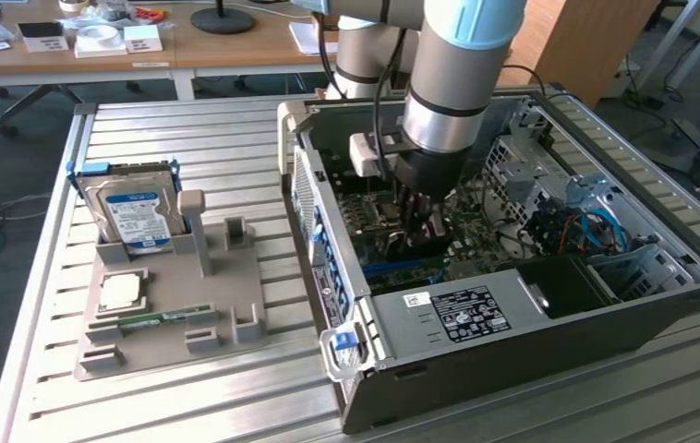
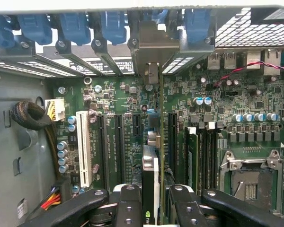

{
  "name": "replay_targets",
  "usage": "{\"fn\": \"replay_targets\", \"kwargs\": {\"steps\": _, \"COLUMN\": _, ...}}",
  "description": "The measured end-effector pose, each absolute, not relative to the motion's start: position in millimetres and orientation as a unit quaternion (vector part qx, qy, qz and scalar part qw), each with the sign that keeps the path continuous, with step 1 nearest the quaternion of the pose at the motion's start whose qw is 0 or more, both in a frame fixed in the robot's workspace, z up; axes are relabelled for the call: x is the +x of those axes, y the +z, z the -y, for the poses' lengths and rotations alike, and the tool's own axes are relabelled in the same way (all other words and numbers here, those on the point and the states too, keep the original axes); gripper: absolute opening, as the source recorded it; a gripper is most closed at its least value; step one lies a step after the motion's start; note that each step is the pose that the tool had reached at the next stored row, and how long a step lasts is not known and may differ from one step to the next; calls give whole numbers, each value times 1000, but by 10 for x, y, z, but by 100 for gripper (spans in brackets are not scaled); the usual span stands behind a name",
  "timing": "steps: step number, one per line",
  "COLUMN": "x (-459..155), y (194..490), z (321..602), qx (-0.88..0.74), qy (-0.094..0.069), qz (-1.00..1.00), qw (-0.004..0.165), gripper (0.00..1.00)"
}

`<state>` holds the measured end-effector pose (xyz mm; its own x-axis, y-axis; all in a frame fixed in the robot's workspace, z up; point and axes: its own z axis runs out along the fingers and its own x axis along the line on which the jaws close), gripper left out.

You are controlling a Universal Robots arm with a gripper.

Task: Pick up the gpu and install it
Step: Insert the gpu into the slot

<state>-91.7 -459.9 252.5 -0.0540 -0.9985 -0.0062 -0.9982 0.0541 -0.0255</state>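
My gripper [image 1: 422, 224] reaches down into the open computer case [image 1: 511, 323], low over the motherboard [image 2: 118, 94]. In the wrist view the gpu [image 2: 150, 175] appears edge-on, a thin upright card running away from the camera between the black fingers [image 2: 128, 205]. My gripper [image 2: 151, 210] is shut on it. The card's silver bracket [image 2: 151, 47] stands at the case's rear slot openings, between blue retaining clips [image 2: 71, 26]. The card stands in line with the long black slots; I cannot tell whether its lower edge is seated.
On the exterior view's left, a grey fixture [image 1: 233, 286] holds a hard drive [image 1: 132, 214], a CPU chip [image 1: 121, 291] and a RAM stick [image 1: 162, 318]. Near the card are a white slot [image 2: 84, 153], a cable bundle [image 2: 28, 116] and the CPU socket [image 2: 248, 182].
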Motion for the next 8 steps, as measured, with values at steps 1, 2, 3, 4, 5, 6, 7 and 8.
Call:
{"fn": "replay_targets", "kwargs": {"steps": 1, "x": -918, "y": 2522, "z": 4598, "qx": -688, "qy": -7, "qz": -726, "qw": 11, "gripper": 27}}
{"fn": "replay_targets", "kwargs": {"steps": 2, "x": -919, "y": 2522, "z": 4597, "qx": -688, "qy": -7, "qz": -726, "qw": 11, "gripper": 27}}
{"fn": "replay_targets", "kwargs": {"steps": 3, "x": -919, "y": 2521, "z": 4597, "qx": -688, "qy": -7, "qz": -726, "qw": 11, "gripper": 27}}
{"fn": "replay_targets", "kwargs": {"steps": 4, "x": -920, "y": 2520, "z": 4596, "qx": -688, "qy": -7, "qz": -726, "qw": 11, "gripper": 27}}
{"fn": "replay_targets", "kwargs": {"steps": 5, "x": -921, "y": 2518, "z": 4595, "qx": -688, "qy": -7, "qz": -726, "qw": 11, "gripper": 27}}
{"fn": "replay_targets", "kwargs": {"steps": 6, "x": -922, "y": 2516, "z": 4593, "qx": -688, "qy": -7, "qz": -726, "qw": 11, "gripper": 27}}
{"fn": "replay_targets", "kwargs": {"steps": 7, "x": -923, "y": 2511, "z": 4592, "qx": -688, "qy": -7, "qz": -726, "qw": 11, "gripper": 27}}
{"fn": "replay_targets", "kwargs": {"steps": 8, "x": -923, "y": 2507, "z": 4591, "qx": -688, "qy": -7, "qz": -726, "qw": 11, "gripper": 27}}
